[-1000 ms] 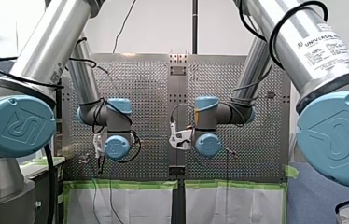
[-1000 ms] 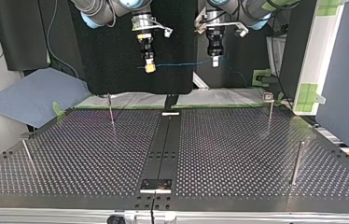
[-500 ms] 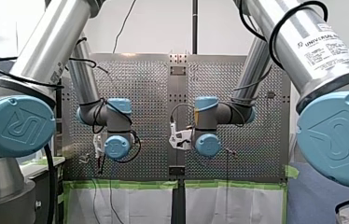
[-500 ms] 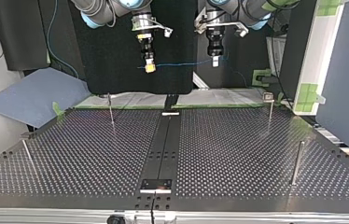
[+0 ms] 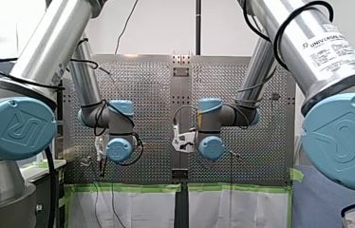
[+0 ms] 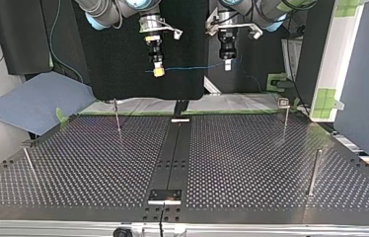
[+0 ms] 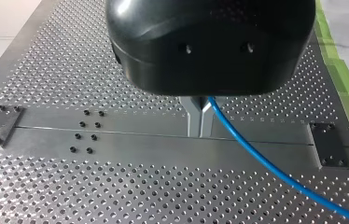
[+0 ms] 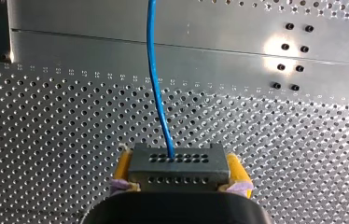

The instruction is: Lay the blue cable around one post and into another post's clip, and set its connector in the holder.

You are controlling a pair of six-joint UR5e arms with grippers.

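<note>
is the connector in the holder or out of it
Out. The connector sits clamped in my right hand, between its yellow pads, above the perforated table, blue cable leading away.

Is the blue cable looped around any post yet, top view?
No, the blue cable runs midair between my right gripper and my left gripper, clear of the posts.

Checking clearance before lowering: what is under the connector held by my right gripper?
Only perforated table shows around the connector; the spot straight beneath is covered by it.
</note>
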